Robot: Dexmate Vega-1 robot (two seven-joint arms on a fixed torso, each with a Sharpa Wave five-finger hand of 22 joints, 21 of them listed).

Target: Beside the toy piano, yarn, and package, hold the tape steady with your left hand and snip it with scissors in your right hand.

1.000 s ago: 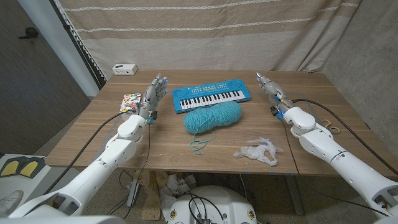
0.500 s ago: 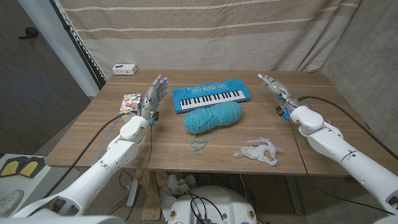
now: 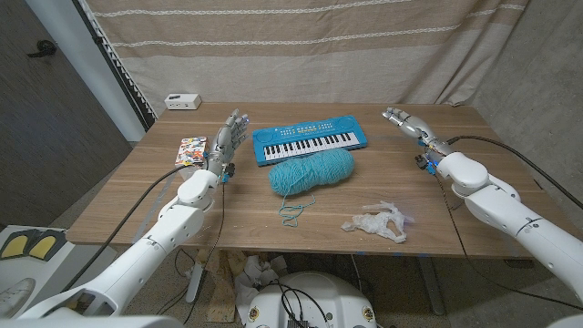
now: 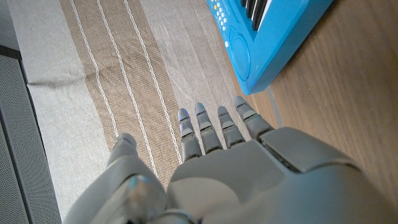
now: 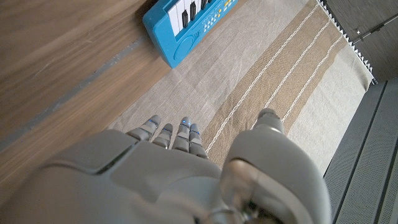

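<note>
The blue toy piano lies at the table's far middle, and its corner shows in the left wrist view and the right wrist view. A teal yarn ball sits just in front of it, trailing a loose strand. A colourful package lies at the left. A crumpled clear wad, possibly tape, sits near the front edge. My left hand is raised between package and piano, fingers apart, holding nothing. My right hand hovers right of the piano, empty, fingers extended.
A small white box stands at the table's far left corner. A striped beige curtain hangs behind the table. Bare wood lies between the yarn and the front edge.
My right hand has swung to the right, away from the piano, and its arm has moved outward. The left hand has stayed put.
</note>
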